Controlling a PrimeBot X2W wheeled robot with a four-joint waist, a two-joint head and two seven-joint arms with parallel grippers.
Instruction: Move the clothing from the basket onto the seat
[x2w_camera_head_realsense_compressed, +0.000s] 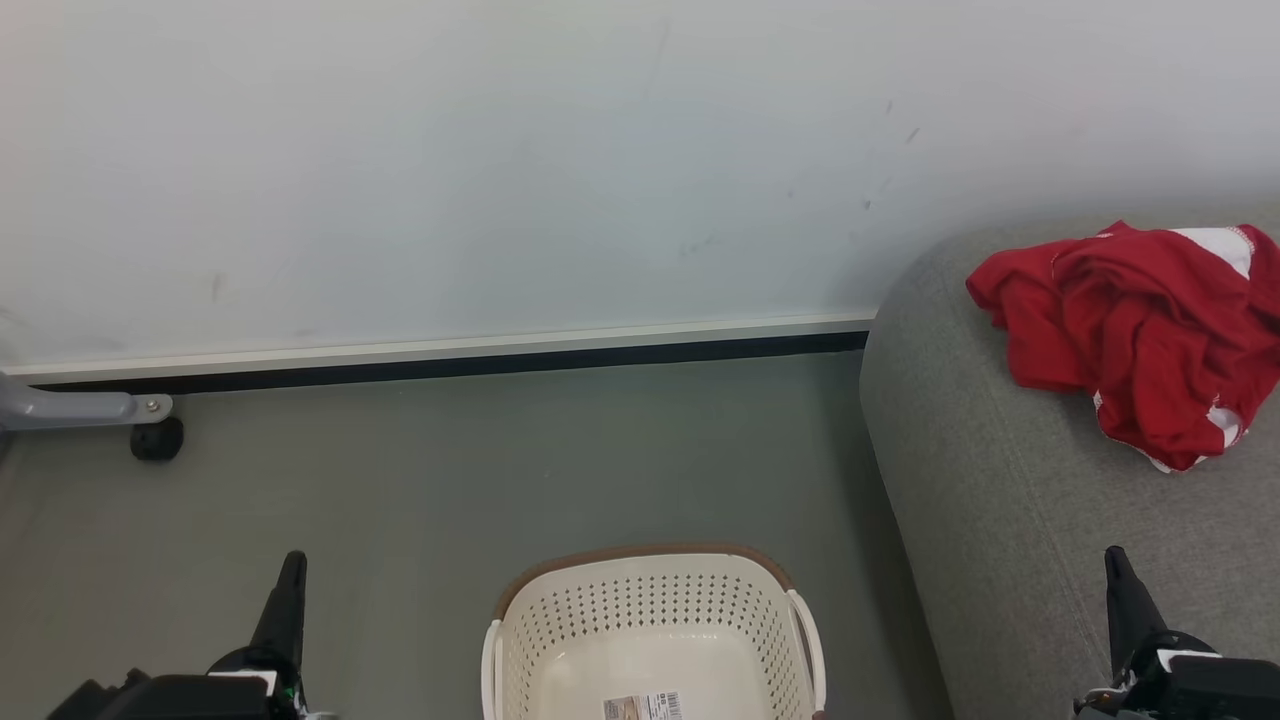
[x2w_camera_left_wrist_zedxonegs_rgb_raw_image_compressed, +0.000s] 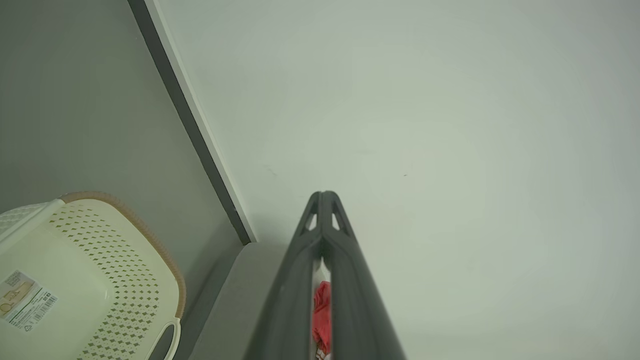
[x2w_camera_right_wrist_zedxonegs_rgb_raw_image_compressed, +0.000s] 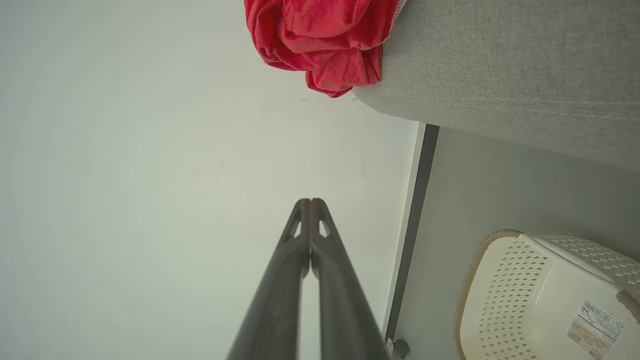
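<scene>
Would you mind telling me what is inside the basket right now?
Inside the basket a barcode sticker lies on its bare cream floor; the red clothing is heaped on the seat. The basket's near end is cut off by each picture's edge.

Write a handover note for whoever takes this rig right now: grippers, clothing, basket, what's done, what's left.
Left gripper: shut, empty, pointing at the wall, to the left of the basket.
Right gripper: shut, empty, over the seat.
Clothing: crumpled red pile lying on the seat, at its wall end.
Basket: on the floor beside the seat; what shows of its inside is bare down to the sticker.
Done: clothing is on the seat.
Left: apparently nothing; check the basket's near end, cut off in the head view.
</scene>
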